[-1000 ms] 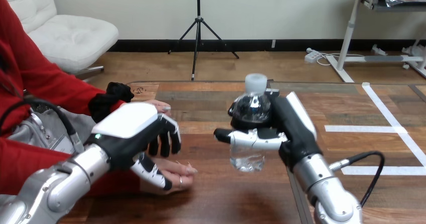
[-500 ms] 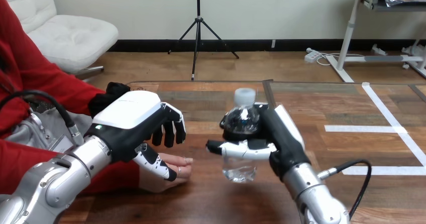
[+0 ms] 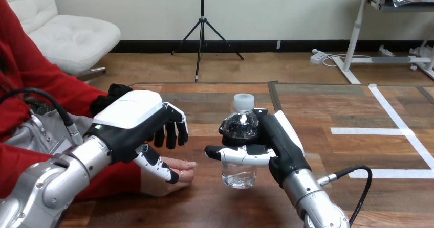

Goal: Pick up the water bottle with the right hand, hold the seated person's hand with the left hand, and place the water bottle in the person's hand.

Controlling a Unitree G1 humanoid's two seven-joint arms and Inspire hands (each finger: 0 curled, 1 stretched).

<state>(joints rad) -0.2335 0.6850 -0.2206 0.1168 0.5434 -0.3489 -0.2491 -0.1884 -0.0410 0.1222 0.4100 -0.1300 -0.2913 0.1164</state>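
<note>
Water bottle (image 3: 240, 124) is in the right hand (image 3: 279, 141), bottom middle of the frame. The fingers are wrapped round its upper body and the thumb is clamped across the front, so that's a proper grasp. It's standing upright with the white cap sticking out on top and the clear lower half hanging below the thumb. Can't tell if the base is touching the table (image 3: 358, 110) or just off it.

Left hand (image 3: 133, 126) is over at lower left and isn't gripping anything. Its fingers are loose and pointing down, with a gap under the tips. Right under it the person's hand (image 3: 176, 173) lies on the wood, fingers pointing toward the bottle. The robot thumb crosses in front of that hand, contact unclear. Bottle and the person's hand are near each other but apart
</note>
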